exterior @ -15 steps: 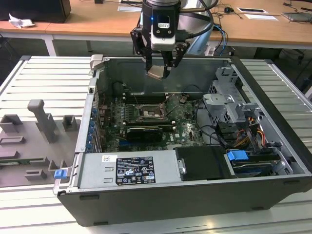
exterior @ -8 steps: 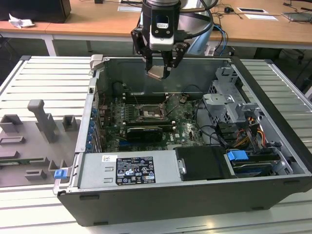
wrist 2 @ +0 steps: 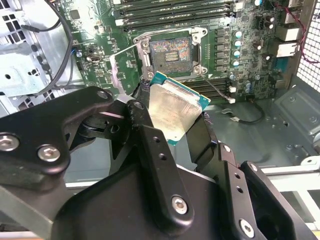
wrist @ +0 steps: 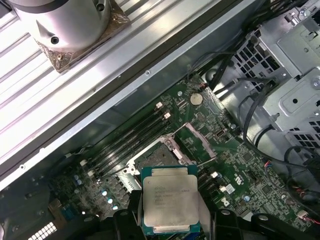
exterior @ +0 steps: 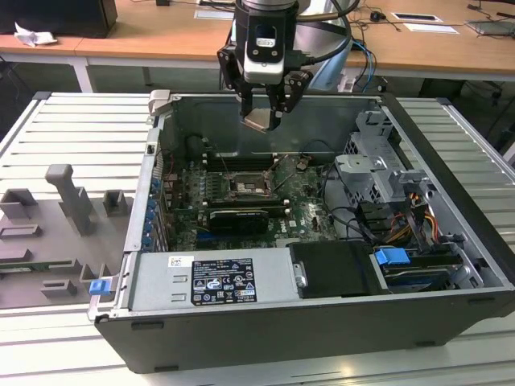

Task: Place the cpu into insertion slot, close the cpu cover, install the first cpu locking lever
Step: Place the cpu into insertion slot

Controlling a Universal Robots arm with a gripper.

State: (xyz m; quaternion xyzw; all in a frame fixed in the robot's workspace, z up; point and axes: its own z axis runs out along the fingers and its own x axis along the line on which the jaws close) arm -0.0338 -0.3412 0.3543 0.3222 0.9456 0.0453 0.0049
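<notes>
My gripper [exterior: 263, 114] hangs above the open computer case, shut on the cpu [exterior: 261, 120], a small square chip with a dull silver top. In both wrist views the black fingers [wrist 2: 149, 142] [wrist: 126, 221] clamp the cpu [wrist 2: 175, 111] [wrist: 170, 200] by two opposite edges, and it is held tilted. The insertion slot [wrist 2: 171, 51] [wrist: 159, 156] [exterior: 244, 186] lies bare on the green motherboard below, apart from the chip. The cpu cover [wrist 2: 123, 70] [wrist: 198, 142] is swung open beside the slot. A thin locking lever [wrist 2: 216, 88] stands raised off the socket.
Memory slots [wrist 2: 175, 12] run along one side of the socket. A drive cage [exterior: 378, 173], loose cables [exterior: 418, 213] and a grey power supply [exterior: 217, 281] crowd the case. The case walls [exterior: 322, 121] surround the board. Grey fixtures [exterior: 68, 201] stand on the table at the exterior view's left.
</notes>
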